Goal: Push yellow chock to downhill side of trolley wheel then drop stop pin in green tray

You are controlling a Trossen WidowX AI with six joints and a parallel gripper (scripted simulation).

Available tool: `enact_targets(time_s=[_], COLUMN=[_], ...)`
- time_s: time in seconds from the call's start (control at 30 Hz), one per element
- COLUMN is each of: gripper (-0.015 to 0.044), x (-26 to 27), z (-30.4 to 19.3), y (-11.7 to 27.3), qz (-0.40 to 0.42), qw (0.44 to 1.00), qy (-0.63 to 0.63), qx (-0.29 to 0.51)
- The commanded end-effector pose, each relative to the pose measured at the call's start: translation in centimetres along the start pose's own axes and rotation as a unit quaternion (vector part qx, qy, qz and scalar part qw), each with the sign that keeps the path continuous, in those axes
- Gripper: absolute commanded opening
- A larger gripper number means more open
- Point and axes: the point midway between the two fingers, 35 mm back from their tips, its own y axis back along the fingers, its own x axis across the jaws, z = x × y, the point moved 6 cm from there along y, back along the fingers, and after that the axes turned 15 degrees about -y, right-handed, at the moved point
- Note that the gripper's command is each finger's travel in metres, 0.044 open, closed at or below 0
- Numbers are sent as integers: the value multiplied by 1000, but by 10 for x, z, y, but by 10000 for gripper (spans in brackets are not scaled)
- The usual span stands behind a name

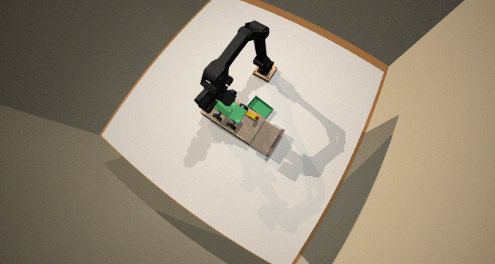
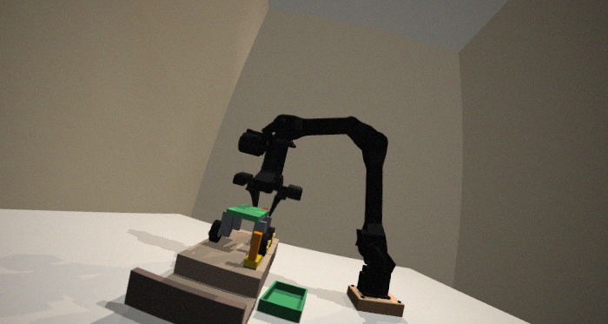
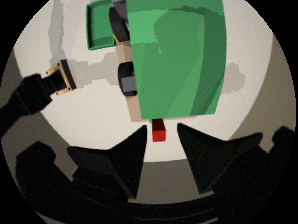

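The green-topped trolley [image 1: 237, 113] [image 2: 247, 212] [image 3: 180, 65] stands on the brown ramp [image 1: 244, 134] [image 2: 217, 253] [image 3: 135, 111]. The yellow chock [image 1: 251, 115] [image 2: 252, 262], its orange handle upright, sits just downhill of the trolley's tray-side wheel; whether they touch I cannot tell. The red-headed stop pin [image 2: 265, 208] [image 3: 159, 133] stands at the uphill end. My gripper [image 2: 263, 209] [image 3: 161, 127] is partly open and empty, pointing down above the pin, whose head shows between the fingertips in the wrist view. The green tray [image 1: 260, 107] [image 2: 283, 299] [image 3: 102, 27] is empty.
The tray lies beside the ramp, on the side of the arm's base [image 1: 265, 73] [image 2: 378, 303] [image 3: 62, 77]. A raised end board [image 1: 276, 143] [image 2: 182, 296] crosses the ramp's low end. The trolley's top lies close to the fingers.
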Motion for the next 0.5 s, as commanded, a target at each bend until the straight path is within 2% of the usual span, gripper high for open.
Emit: enact_targets(time_s=[0.0,0.47], gripper=[190,190], x=[2,5], z=[0,-1], y=[-8,-21], qz=[5,5], qw=[1000,1000], qy=[3,3], qx=[2,2])
